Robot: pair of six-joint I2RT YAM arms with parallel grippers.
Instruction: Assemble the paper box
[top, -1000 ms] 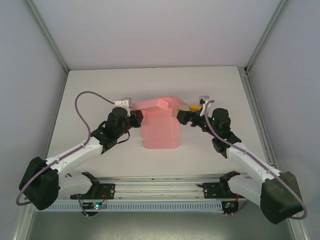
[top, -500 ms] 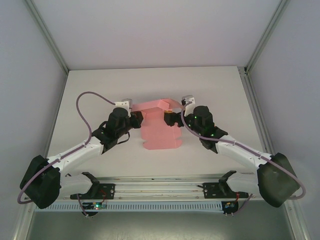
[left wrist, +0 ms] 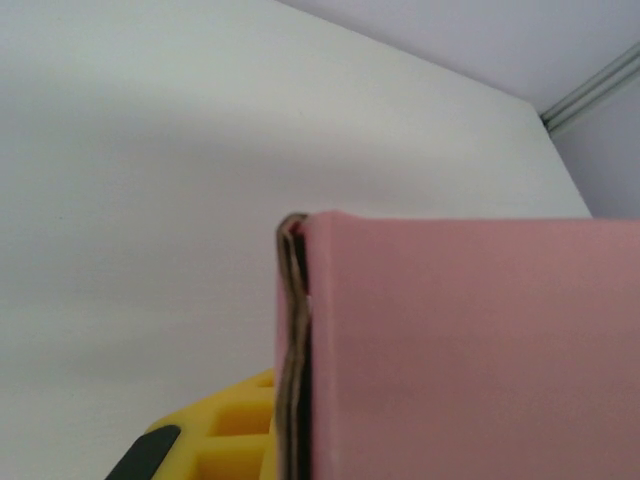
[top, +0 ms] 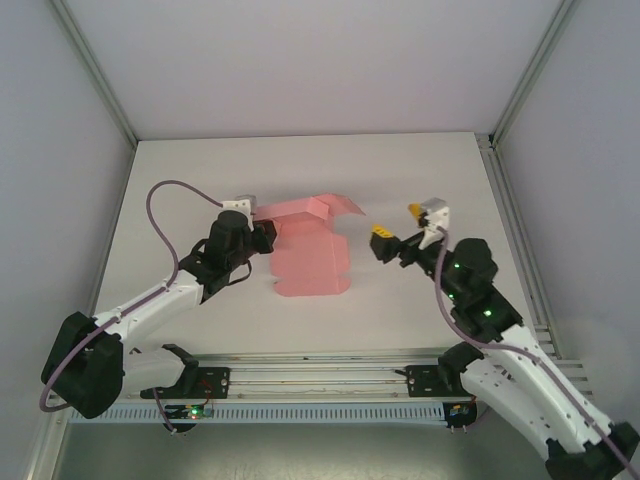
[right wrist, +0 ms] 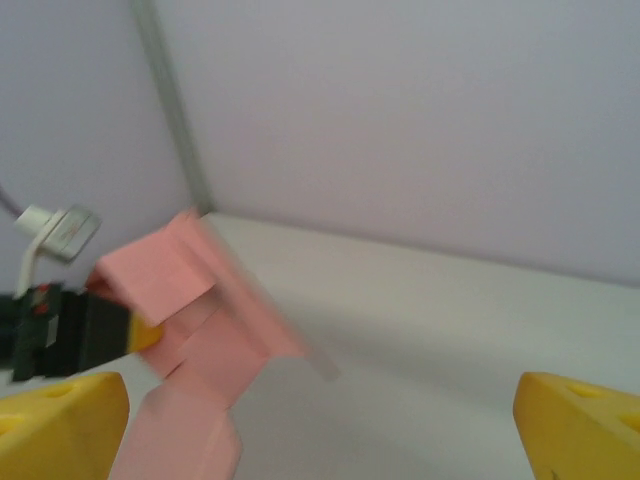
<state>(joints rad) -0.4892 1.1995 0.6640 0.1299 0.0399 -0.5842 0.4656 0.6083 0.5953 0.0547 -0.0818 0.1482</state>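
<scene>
The paper box [top: 312, 262] is a pink die-cut sheet lying mid-table, its far part folded up into a raised flap [top: 325, 206]. My left gripper [top: 264, 233] is shut on the sheet's left edge. In the left wrist view the pink card [left wrist: 470, 350] rises beside one yellow finger [left wrist: 215, 440], and the other finger is hidden behind it. My right gripper [top: 397, 222] hangs open to the right of the sheet, apart from it. Its yellow fingertips [right wrist: 60, 420] stand wide with nothing between them, and the paper box [right wrist: 190, 320] lies ahead at the left.
The white table [top: 440, 170] has bare room behind and to the right of the sheet. Grey walls and a metal frame post [top: 100, 80] enclose it. The left arm's purple cable [top: 165, 195] loops over the table's left side.
My right arm has pulled back to the right, away from the sheet, with its gripper open. The left gripper and sheet have shifted slightly left, and the far flap stands free.
</scene>
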